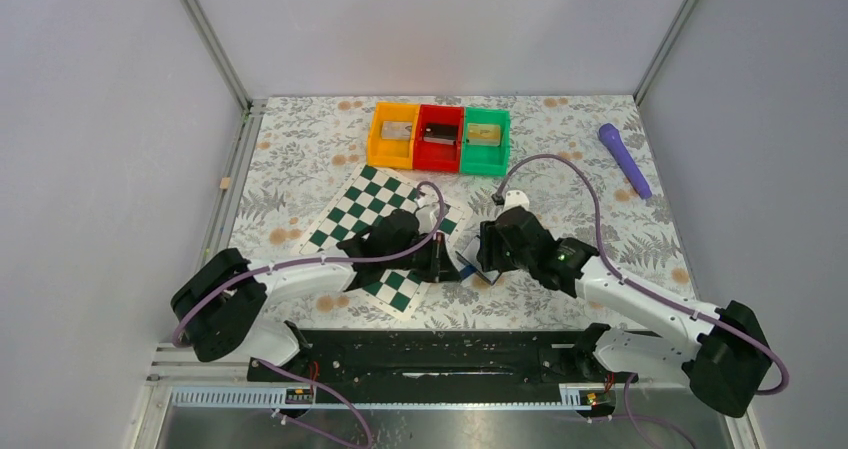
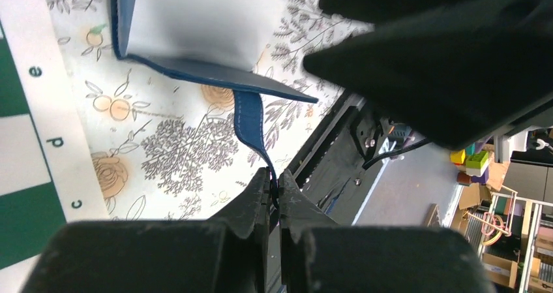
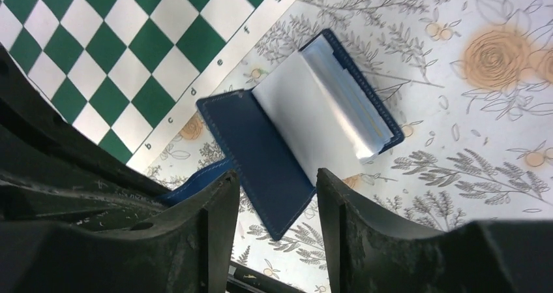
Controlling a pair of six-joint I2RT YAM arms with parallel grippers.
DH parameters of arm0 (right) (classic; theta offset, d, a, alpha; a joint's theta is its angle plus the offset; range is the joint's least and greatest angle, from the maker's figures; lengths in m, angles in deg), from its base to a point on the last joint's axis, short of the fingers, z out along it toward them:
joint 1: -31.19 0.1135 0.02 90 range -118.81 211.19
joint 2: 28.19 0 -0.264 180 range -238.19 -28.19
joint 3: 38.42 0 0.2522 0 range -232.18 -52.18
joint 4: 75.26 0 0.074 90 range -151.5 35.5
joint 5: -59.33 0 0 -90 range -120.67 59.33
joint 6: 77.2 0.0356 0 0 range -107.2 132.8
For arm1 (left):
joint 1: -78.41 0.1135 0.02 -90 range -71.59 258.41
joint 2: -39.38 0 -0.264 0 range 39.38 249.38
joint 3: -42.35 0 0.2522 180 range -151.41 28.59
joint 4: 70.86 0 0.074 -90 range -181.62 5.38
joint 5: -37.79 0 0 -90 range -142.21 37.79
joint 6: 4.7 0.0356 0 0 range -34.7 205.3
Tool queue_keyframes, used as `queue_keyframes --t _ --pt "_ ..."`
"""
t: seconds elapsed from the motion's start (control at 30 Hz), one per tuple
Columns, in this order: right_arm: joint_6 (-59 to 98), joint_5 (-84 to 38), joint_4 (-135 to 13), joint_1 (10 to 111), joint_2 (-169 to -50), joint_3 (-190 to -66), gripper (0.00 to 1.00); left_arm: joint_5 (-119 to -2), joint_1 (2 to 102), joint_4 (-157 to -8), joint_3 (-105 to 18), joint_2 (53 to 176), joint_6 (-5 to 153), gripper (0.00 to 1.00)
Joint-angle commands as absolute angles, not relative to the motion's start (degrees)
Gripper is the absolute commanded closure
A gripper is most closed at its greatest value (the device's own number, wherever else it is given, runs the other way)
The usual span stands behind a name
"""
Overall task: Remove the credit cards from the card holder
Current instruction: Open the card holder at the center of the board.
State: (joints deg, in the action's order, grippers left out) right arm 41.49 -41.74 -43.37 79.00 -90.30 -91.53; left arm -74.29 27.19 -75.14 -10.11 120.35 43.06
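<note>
The card holder [image 3: 267, 149] is a blue wallet lying open on the floral cloth, beside the chessboard mat's near right corner [image 1: 468, 266]. Its inside is pale, and layered pale edges [image 3: 365, 113] show in one pocket; I cannot tell if they are credit cards. My left gripper [image 2: 274, 182] is shut on a narrow blue flap [image 2: 248, 120] of the wallet [image 1: 440, 259]. My right gripper [image 3: 277, 179] hangs open just above the wallet's dark blue half, touching nothing [image 1: 487, 259].
The green-and-white chessboard mat [image 1: 370, 209] lies left of the wallet. Orange [image 1: 375, 139], red [image 1: 438, 111] and green [image 1: 505, 147] bins stand in a row at the back, each with a flat card-like item inside. A purple stick [image 1: 625, 159] lies at the back right.
</note>
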Motion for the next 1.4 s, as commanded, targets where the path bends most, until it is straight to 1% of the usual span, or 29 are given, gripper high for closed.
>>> queue_keyframes --t 0.0,0.23,0.5,0.63,0.73,0.8,0.9,1.03,1.13,1.3,1.37 --pt "37.32 -37.55 -41.83 73.80 -89.28 -94.84 0.46 -74.74 27.43 -75.52 -7.71 118.09 45.07 1.00" --pt "34.12 -30.96 -40.39 68.09 -94.35 -96.57 0.44 -71.57 27.44 -78.07 -4.68 115.35 46.00 1.00" --pt "33.60 -23.96 -40.45 66.59 -100.82 -98.61 0.44 -70.35 27.44 -78.35 -3.19 115.18 45.84 1.00" --pt "34.06 -24.40 -40.79 66.56 -102.81 -97.37 0.43 -68.87 27.52 -79.31 -3.22 115.14 46.20 1.00" --pt "35.25 -24.85 -41.33 66.32 -101.59 -95.99 0.38 -65.43 27.60 -82.34 -3.82 115.35 46.75 1.00" --pt "36.94 -22.54 -43.30 66.15 -98.07 -94.03 0.37 -64.19 28.04 -84.46 -4.58 115.87 47.32 1.00" --pt "39.62 -23.20 -45.20 65.99 -91.49 -91.79 0.37 -63.47 28.19 -86.04 -4.71 115.30 47.92 1.00" --pt "39.34 -24.62 -45.12 64.05 -90.26 -90.24 0.39 -62.44 28.47 -86.64 -4.84 114.21 48.10 1.00" --pt "38.13 -23.23 -45.17 62.12 -93.68 -90.85 0.43 -62.53 28.80 -86.86 -5.12 114.54 48.21 1.00" --pt "36.23 -18.70 -44.50 61.78 -100.90 -93.99 0.51 -62.80 28.98 -86.76 -5.37 115.23 48.17 1.00" --pt "36.15 -17.10 -45.14 61.78 -102.73 -94.11 0.52 -62.53 29.06 -87.17 -5.57 115.08 48.28 1.00"
